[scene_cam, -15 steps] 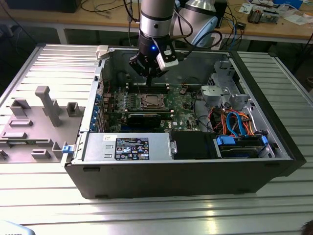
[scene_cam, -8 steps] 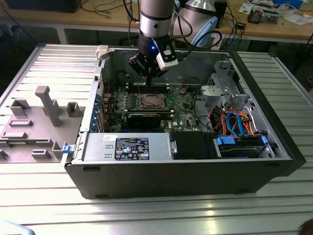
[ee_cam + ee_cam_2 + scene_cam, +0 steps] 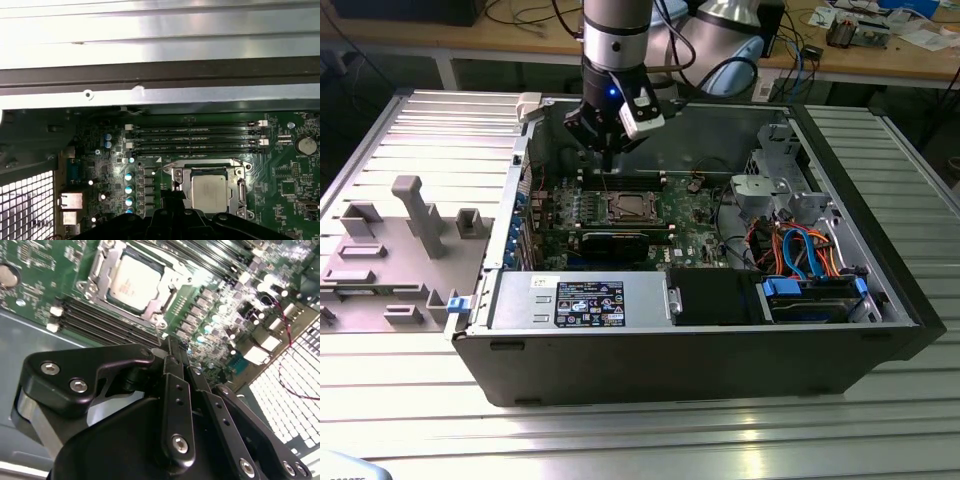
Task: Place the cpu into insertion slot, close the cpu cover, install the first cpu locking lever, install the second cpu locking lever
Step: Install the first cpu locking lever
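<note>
The cpu (image 3: 628, 207) (image 3: 132, 282) (image 3: 210, 192), a silvery-tan square chip, lies in the insertion slot (image 3: 627, 218) (image 3: 161, 319) (image 3: 176, 176) on the green motherboard. The cpu cover (image 3: 170, 289) (image 3: 207, 172), a thin metal frame, lies flat around the chip. My gripper (image 3: 608, 162) (image 3: 169, 344) (image 3: 172, 199) hangs above the board just behind the slot, towards the case's back wall. Its black fingers are shut with nothing between them and are clear of the slot. I cannot tell how the thin levers beside the slot stand.
The open computer case (image 3: 680, 360) lies on a ribbed metal table. A labelled power-supply box (image 3: 585, 300) sits at the front, and a drive bay with blue and orange cables (image 3: 805, 255) is on the exterior view's right. Memory slots (image 3: 195, 140) run beside the socket. A grey fixture tray (image 3: 400, 250) lies at the left.
</note>
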Controlling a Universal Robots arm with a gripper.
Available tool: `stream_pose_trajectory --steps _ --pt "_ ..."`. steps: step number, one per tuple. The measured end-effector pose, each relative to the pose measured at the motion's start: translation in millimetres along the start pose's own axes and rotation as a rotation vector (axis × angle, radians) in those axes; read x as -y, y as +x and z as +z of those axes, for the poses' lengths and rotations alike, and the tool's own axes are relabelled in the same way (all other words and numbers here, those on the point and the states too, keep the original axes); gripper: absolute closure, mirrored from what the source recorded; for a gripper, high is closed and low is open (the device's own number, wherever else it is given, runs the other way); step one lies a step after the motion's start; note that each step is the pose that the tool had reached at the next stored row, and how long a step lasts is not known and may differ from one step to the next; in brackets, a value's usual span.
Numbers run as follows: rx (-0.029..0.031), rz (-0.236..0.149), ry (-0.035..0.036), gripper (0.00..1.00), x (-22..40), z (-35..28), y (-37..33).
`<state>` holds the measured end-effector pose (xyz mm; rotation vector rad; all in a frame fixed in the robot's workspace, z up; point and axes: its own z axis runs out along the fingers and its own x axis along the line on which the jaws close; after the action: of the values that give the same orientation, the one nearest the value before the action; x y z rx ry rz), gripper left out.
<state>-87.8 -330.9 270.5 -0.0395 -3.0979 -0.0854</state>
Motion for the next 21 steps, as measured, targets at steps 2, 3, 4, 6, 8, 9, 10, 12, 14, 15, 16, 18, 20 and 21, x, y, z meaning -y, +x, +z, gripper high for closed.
stream_pose_trajectory --steps 2,3,4,6,8,9,10,12,14,15,16,18,20,21 --pt "-0.0002 -0.002 -0.0023 0.89 -0.1 0.9 6.5" --pt "-0.0002 -0.003 -0.0039 0.89 -0.2 1.4 9.9" --pt "-0.0003 -0.003 -0.0055 0.89 -0.4 2.0 13.1" --pt "-0.0005 -0.005 -0.0090 0.89 -0.6 3.0 19.3" --pt "-0.0007 -0.008 -0.0138 0.89 -1.0 4.2 24.0" --pt "-0.0009 -0.010 -0.0160 0.89 -1.5 4.7 25.3" --pt "-0.0012 -0.013 -0.0177 0.89 -2.4 5.0 25.7" --pt "-0.0014 -0.017 -0.0202 0.89 -5.8 6.0 25.8" --pt "-0.0016 -0.019 -0.0207 0.89 -13.8 8.0 26.0" --pt "-0.0015 -0.020 -0.0207 0.89 -20.2 9.6 26.1" --pt "-0.0018 -0.021 -0.0205 0.89 -21.6 9.7 25.6" --pt "-0.0019 -0.022 -0.0203 0.89 -21.8 9.6 22.9" --pt "-0.0019 -0.022 -0.0200 0.89 -21.9 9.4 20.2" --pt "-0.0019 -0.022 -0.0200 0.89 -21.9 9.4 18.9"
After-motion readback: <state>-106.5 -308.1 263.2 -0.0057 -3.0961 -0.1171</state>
